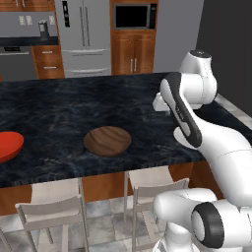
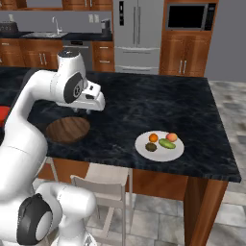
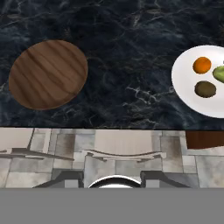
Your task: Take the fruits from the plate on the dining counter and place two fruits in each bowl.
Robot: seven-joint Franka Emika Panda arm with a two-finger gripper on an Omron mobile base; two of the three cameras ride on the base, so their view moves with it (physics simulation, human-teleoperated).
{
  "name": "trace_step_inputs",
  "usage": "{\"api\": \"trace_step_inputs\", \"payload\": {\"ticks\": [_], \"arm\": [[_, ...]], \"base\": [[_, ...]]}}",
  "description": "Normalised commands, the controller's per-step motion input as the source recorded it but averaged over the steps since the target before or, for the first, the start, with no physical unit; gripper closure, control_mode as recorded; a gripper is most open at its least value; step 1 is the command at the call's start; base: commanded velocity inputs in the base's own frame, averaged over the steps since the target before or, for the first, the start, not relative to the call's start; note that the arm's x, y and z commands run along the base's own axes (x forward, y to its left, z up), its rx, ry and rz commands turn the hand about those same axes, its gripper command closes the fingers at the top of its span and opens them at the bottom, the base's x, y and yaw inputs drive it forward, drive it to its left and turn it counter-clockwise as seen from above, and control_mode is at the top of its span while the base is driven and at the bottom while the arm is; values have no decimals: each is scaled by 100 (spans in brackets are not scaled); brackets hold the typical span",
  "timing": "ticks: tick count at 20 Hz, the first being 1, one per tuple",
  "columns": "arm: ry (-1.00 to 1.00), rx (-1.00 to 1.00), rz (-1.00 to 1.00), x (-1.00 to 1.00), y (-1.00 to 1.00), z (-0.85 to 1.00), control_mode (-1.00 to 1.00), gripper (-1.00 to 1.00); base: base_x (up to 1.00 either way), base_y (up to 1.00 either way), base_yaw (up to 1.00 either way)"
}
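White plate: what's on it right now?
On the plate: orange ball, red-orange fruit, green oblong fruit, olive-brown fruit. Nothing covers them; the hand view crops the plate's far side.

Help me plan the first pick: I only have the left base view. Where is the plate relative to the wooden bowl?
Observer: The plate lies on the dining counter, to the right of the wooden bowl and near the front edge.
Operator: How many fruits are on it?
Observer: Four: an orange ball, a red-orange one, a green oblong one and an olive-brown one.
Operator: Which lie nearest the bowl?
Observer: The orange ball and the olive-brown one, on the plate's bowl side.
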Motion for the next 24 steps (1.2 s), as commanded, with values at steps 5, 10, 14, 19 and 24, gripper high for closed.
{"api": "trace_step_inputs", "payload": {"ticks": [5, 10, 14, 19, 24], "arm": [[1, 0, 1, 0, -19, -34, -100, -100], [0, 2, 1, 19, -80, -71, -100, -100], [0, 3, 0, 25, -75, -80, -100, -100], [0, -1, -3, 43, -43, -66, -100, -100], [0, 0, 0, 9, -47, -47, -100, -100]], "base": [[0, 0, 0], [0, 0, 0], [0, 0, 0], [0, 0, 0], [0, 0, 0]]}}
